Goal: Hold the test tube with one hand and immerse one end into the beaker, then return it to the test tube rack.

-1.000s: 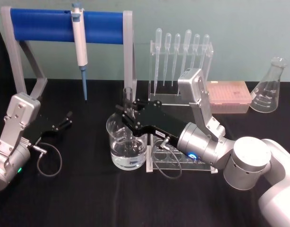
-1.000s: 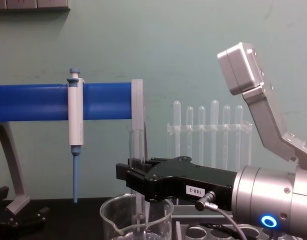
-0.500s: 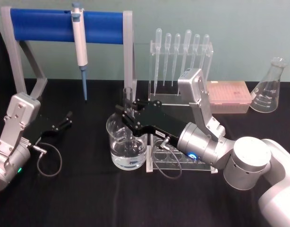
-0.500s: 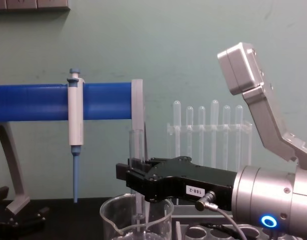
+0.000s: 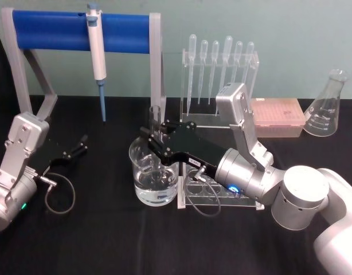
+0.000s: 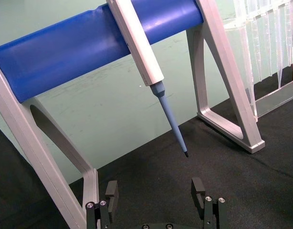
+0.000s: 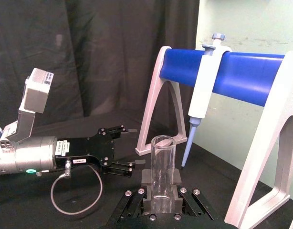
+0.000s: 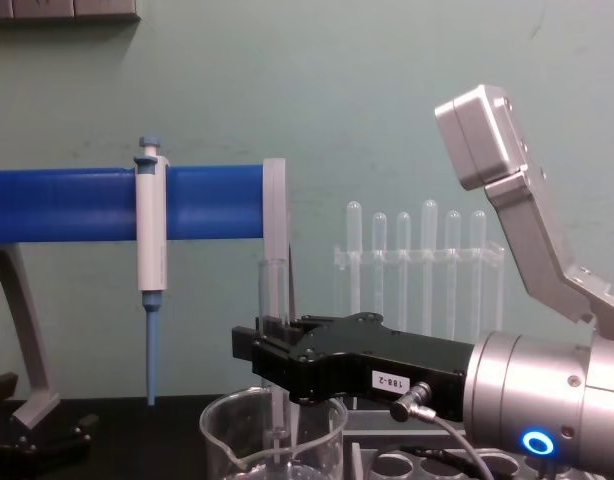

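Observation:
The test tube (image 5: 155, 117) stands upright over the beaker (image 5: 139, 186), which holds clear liquid at the table's middle. My right gripper (image 5: 155, 139) is shut on the tube's middle, reaching in from the right. In the chest view the test tube (image 8: 273, 290) rises above the right gripper (image 8: 272, 345), and its lower part runs down inside the beaker (image 8: 222, 440). The right wrist view shows the test tube (image 7: 162, 164) clamped between the fingers. My left gripper (image 5: 78, 146) rests open and empty on the table at the left; the same left gripper (image 6: 155, 193) shows in the left wrist view.
A blue-barred stand (image 5: 78, 31) with a hanging pipette (image 5: 97, 54) stands behind the beaker. A rack of plastic pipettes (image 5: 219, 63), a pink tip box (image 5: 277, 114) and a conical flask (image 5: 327, 106) line the back right. A clear tube rack (image 5: 213, 192) sits right of the beaker.

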Action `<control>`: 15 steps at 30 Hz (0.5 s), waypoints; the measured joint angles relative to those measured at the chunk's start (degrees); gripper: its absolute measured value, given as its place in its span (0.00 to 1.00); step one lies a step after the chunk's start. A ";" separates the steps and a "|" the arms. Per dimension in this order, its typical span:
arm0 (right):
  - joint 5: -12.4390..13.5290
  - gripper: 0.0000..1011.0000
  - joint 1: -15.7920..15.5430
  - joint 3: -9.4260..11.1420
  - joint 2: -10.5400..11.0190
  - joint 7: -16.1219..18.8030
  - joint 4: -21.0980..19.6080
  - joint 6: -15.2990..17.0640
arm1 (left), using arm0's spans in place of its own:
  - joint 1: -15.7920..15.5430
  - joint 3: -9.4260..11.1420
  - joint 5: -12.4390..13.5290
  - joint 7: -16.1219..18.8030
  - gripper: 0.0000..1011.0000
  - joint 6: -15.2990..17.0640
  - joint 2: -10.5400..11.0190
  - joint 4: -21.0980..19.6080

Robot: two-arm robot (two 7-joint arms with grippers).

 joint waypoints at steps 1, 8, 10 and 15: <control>0.00 0.24 0.00 0.00 0.00 0.00 0.00 0.00 | 0.00 0.00 0.00 0.00 0.99 0.00 0.00 0.00; 0.00 0.24 0.00 0.00 0.00 0.00 0.00 0.00 | 0.00 0.00 0.00 0.00 0.99 0.00 0.00 0.00; 0.00 0.24 0.00 0.00 0.00 0.00 0.00 0.00 | 0.00 0.00 0.00 0.00 0.99 0.00 0.00 0.00; 0.00 0.24 0.00 0.00 0.00 0.00 0.00 0.00 | 0.00 0.00 0.00 0.00 0.99 0.00 0.00 0.00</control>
